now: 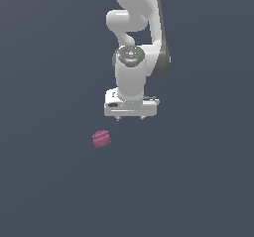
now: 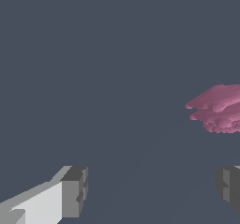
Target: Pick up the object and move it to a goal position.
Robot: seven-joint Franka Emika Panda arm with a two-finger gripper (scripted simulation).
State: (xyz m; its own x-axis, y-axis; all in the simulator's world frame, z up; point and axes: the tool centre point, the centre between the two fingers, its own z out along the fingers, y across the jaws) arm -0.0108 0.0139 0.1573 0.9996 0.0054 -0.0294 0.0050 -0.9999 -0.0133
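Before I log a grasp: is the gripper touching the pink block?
Apart. The exterior view shows bare floor between the gripper and the pink block, and the wrist view shows the open fingers clear of it.

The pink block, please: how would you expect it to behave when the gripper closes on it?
The pink block looks squat and roughly cubic, so it probably won't roll. Its bumpy top suggests uneven contact; it might twist slightly. It is far smaller than the open gripper, so likely light.

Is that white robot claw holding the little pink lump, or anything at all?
Nothing is held. The gripper is open, its fingers spread with only bare gap between them, and the pink block lies apart from it, off to the exterior view's left.
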